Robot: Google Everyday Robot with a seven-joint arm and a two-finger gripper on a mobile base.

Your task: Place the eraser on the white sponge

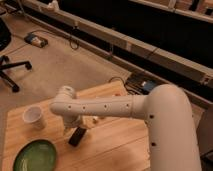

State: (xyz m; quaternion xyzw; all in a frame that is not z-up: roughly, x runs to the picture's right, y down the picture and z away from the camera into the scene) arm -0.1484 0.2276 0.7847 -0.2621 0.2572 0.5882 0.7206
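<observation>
**Q.** What is shown, and how is each item placed with respect to the paper cup point(34, 117)?

**A.** A wooden table point(117, 145) is shown from above. The gripper point(73, 125) is seen to the right of the cup, hanging from the wrist end of the white arm point(105, 106). The eraser point(77, 136) is found directly beneath the gripper, right of the cup and a little nearer the viewer, with its long side tilted. The white sponge point(94, 119) is placed farther right of the cup, beyond the eraser and partly shadowed by the arm. A green plate point(35, 156) lies in front of the cup.

**Q.** Is the eraser held?

**A.** It cannot be told. The gripper's tip meets the eraser's upper end and the gripper is wide open, but whether the eraser is grasped cannot be made out. The eraser and sponge are seen to be near each other but apart.

**Q.** Which step is in hand?

**A.** The pick-up is judged to be in hand; the placing is not yet done. A secure hold is called for next, then a lift and a short carry away from the cup, so that the eraser can be lowered flat onto the sponge.
</observation>
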